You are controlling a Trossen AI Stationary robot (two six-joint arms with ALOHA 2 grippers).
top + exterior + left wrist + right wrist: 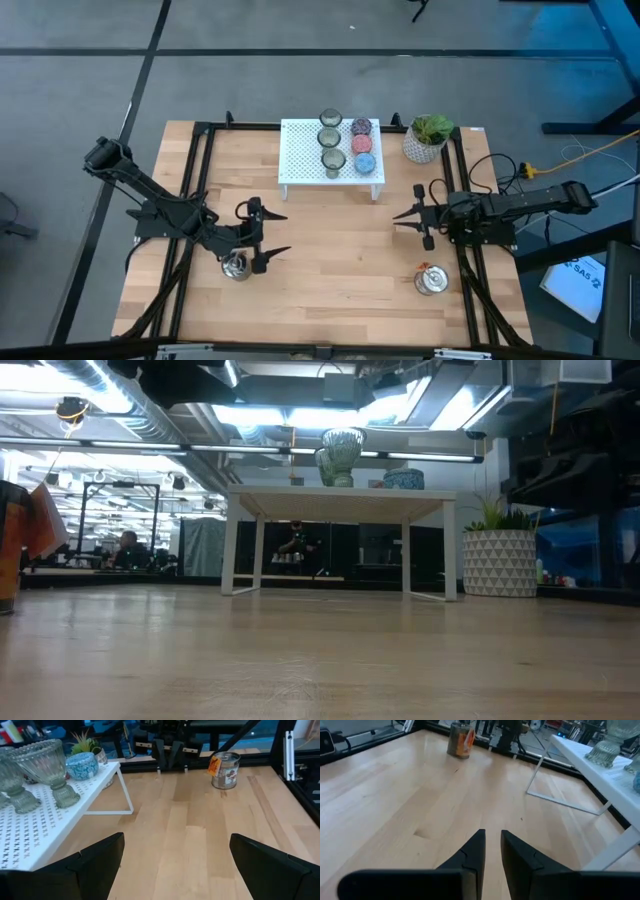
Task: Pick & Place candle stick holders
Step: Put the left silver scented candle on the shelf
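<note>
Six candle stick holders (pixel 345 145) stood on the white rack (pixel 300 160); two silver ones (pixel 236 266) sat on the table (pixel 340 250). We judged the glass cups fragile and slippery, best pinched across the rim. Our left gripper (pixel 268 232) gaped wide near one silver holder; our right gripper (pixel 408 220) was nearly closed, empty.

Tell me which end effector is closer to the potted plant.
The right end effector. It sits just in front of the potted plant on that side of the table. The left end effector is beyond the white rack, farther off.
</note>
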